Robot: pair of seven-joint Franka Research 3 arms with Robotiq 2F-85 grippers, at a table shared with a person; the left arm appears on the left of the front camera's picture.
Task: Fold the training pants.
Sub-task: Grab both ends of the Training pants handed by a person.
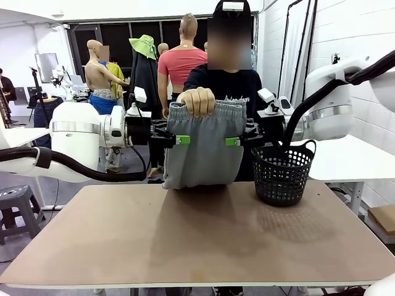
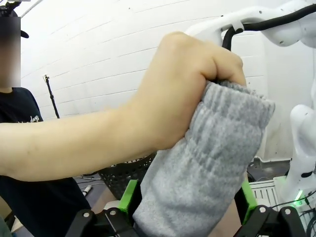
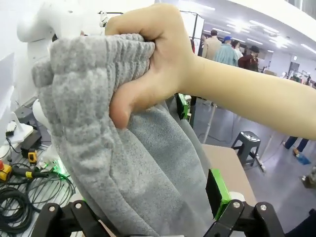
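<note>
Hanging vertically from a hand [image 1: 199,100], pants [image 1: 200,161] have left gripper [image 1: 181,140] and right gripper [image 1: 233,141] agape astride opposite side edges.

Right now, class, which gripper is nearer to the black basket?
Right. The right gripper is at the edge of the training pants beside the basket; the left gripper is at their opposite edge, farther off.

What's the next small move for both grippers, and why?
Probably close both. The left gripper and right gripper stand open with the side edges of the training pants between their fingers, while the person's hand holds them up above the table.
</note>
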